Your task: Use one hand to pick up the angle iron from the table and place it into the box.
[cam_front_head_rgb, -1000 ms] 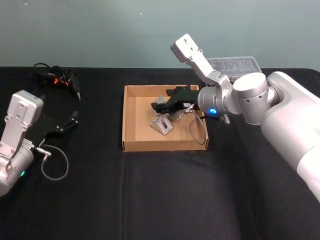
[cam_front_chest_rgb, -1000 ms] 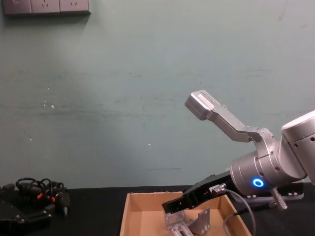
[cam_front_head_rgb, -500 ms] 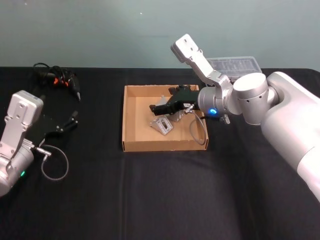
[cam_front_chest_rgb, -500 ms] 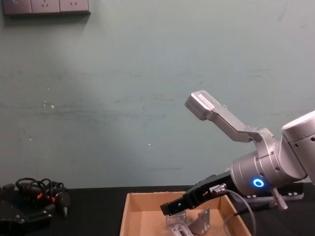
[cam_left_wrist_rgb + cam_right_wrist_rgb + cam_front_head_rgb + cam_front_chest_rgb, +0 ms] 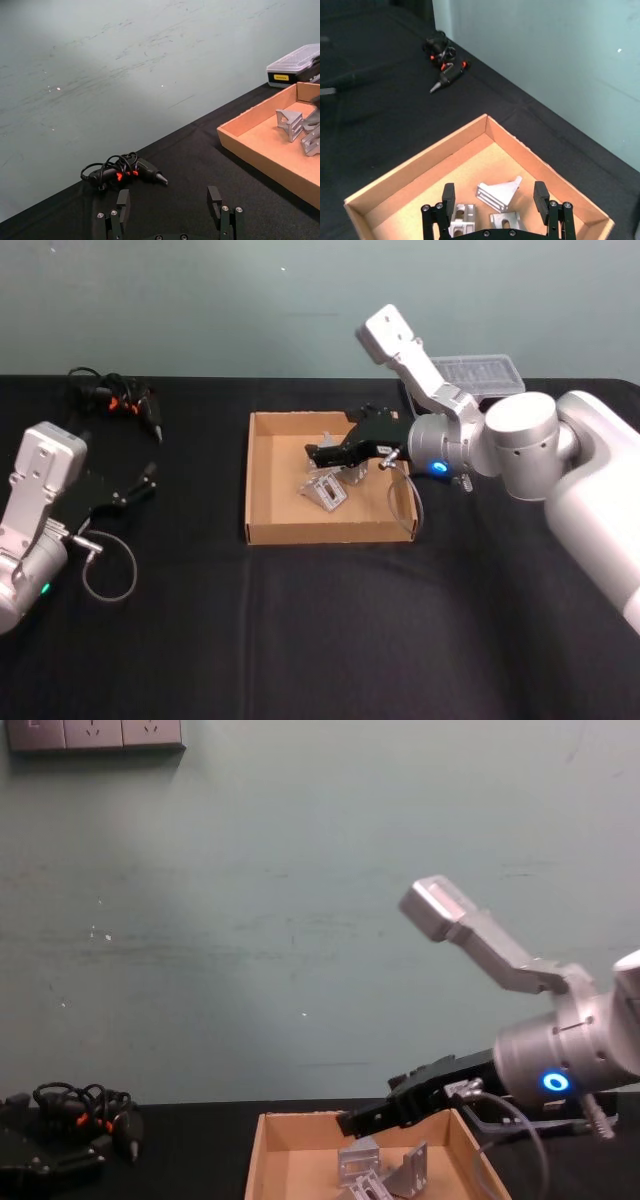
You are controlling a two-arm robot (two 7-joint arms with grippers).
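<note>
Three silver angle irons (image 5: 326,489) lie in the tan box (image 5: 330,532) in the middle of the black table (image 5: 300,630). The right wrist view shows them (image 5: 499,192) on the box floor (image 5: 420,165) below my right gripper (image 5: 494,196), which is open and holds nothing. In the head view that gripper (image 5: 318,452) hangs over the box's far half; in the chest view it (image 5: 352,1122) is just above the irons (image 5: 385,1170). My left gripper (image 5: 137,485) is parked open at the table's left (image 5: 169,200).
A black tool with a coiled cable (image 5: 115,400) lies at the far left. A small black case with a clear lid (image 5: 480,372) sits behind the right arm. A grey cable loop (image 5: 108,568) hangs by the left arm.
The right arm has shifted to the right and lifted a little, drawing its open gripper up from the angle irons. The irons and the left arm have stayed put.
</note>
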